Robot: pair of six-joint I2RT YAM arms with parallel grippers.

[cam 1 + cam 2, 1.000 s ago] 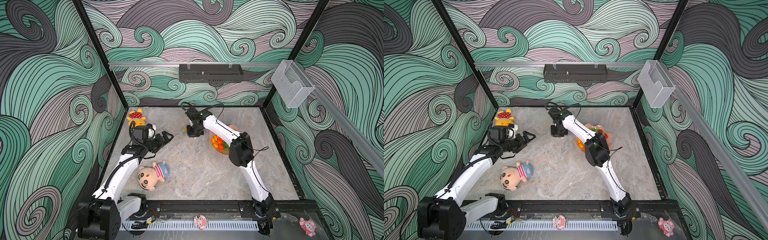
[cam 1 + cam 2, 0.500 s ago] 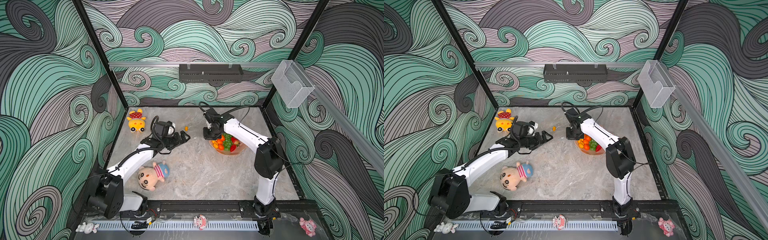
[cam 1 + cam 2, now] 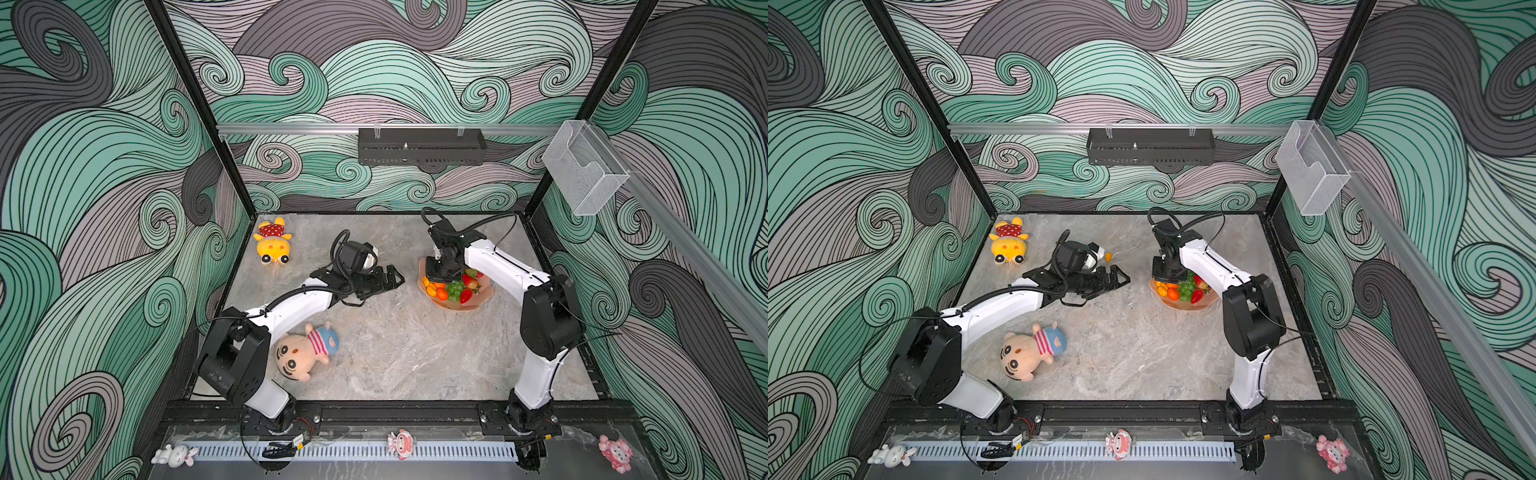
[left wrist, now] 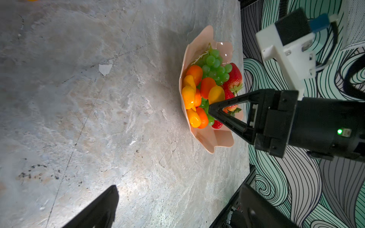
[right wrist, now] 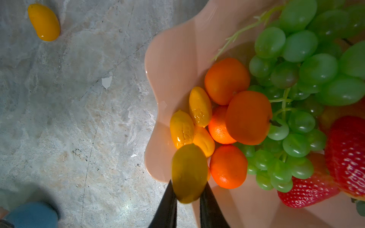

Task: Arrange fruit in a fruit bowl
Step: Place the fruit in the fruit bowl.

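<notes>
Closest to the right wrist camera, your right tool (image 5: pixel 188 187) is pinching a kumquat (image 5: pixel 188 167) across its middle and hanging it just over the rim of the fruit bowl (image 5: pixel 169 65). The piece is looking light, hard and glossy (I am judging it likely to squirt out if squeezed near a tapered end), so holding across the belly is serving you well. Below it, the bowl is carrying more kumquats, tangerines (image 5: pixel 247 117), the grape bunch (image 5: pixel 296 79) and strawberries (image 5: pixel 345 154). They are heaped so that a dropped piece is probably going to roll, and the bare dip beside the rim is offering a calmer landing. Farther off, a loose kumquat (image 5: pixel 43 22) is lying on the table (image 5: pixel 79 118), well apart from the bowl. Only the wrist views are showing the grip, since both top views are hiding it under the wrist. A top view, though, is showing your left tool (image 3: pixel 392 278) standing open and empty, pointing toward the bowl on the right arm's side.
</notes>
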